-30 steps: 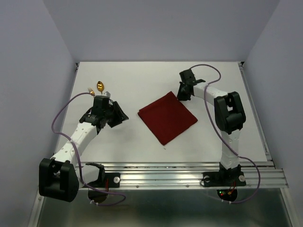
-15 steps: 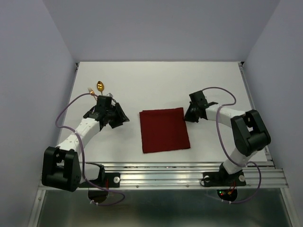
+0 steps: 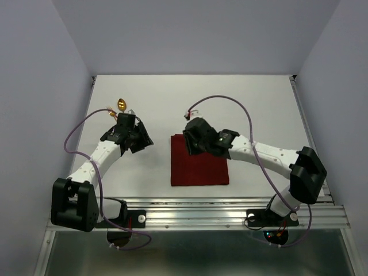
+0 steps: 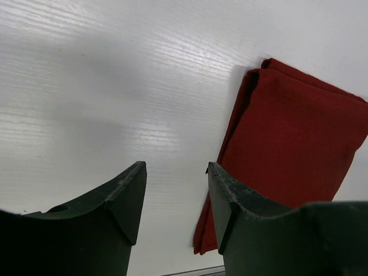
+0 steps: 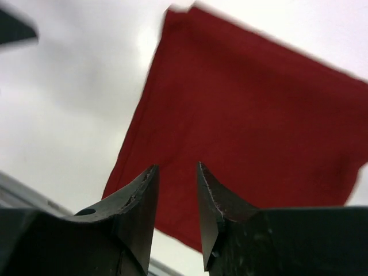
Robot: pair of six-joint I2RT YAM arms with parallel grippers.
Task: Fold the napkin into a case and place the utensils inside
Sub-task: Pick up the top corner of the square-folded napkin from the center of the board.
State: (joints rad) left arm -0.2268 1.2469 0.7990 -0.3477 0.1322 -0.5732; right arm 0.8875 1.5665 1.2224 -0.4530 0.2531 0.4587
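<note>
The dark red napkin point(image 3: 199, 168) lies flat on the white table as a folded oblong, seen also in the left wrist view point(image 4: 293, 138) and the right wrist view point(image 5: 247, 109). My right gripper point(image 3: 194, 145) hovers over the napkin's far left part, open point(image 5: 177, 172) with only cloth below the gap. To the napkin's left is my left gripper point(image 3: 144, 141), open point(image 4: 175, 172) and empty above bare table. The utensils lie behind the left gripper: a gold spoon point(image 3: 121, 104) and a gold fork point(image 3: 109, 110), the latter partly hidden by the cable.
A metal rail point(image 3: 230, 207) runs along the table's near edge. Grey walls close in the left, right and back. Purple cables loop above both arms.
The right arm swung from the napkin's right side across to its far left part and its jaws opened. The napkin went from diamond-turned to square with the table. The left gripper barely shifted.
</note>
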